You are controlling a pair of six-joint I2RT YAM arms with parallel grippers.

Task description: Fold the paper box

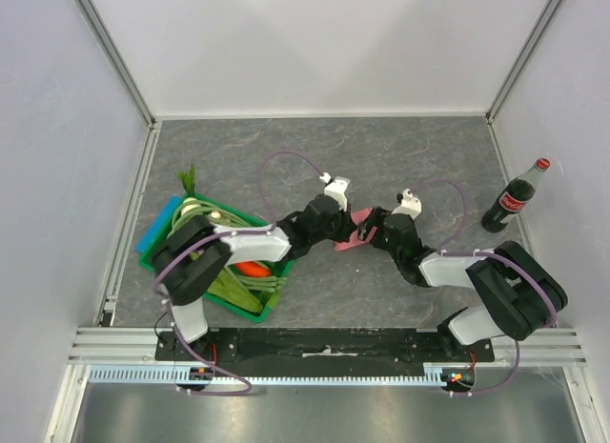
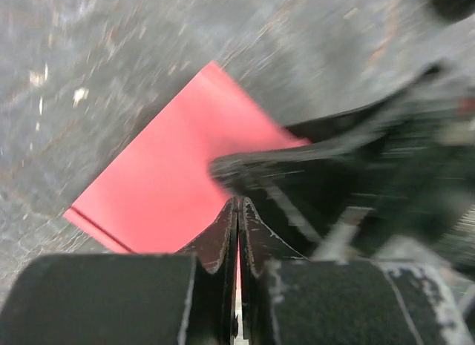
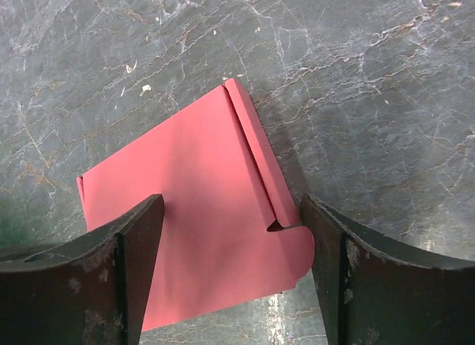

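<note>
The pink paper box lies mostly flat on the grey table between the two grippers. In the right wrist view it shows a narrow folded strip along its right edge and a rounded tab at the near right corner. My right gripper is open, with one finger on each side of the card's near part. My left gripper is shut, with nothing between its jaws, above the box. In the top view the left gripper and the right gripper meet at the box.
A green crate of vegetables stands at the left beside the left arm. A cola bottle stands at the far right by the wall. Pale walls enclose the table on three sides.
</note>
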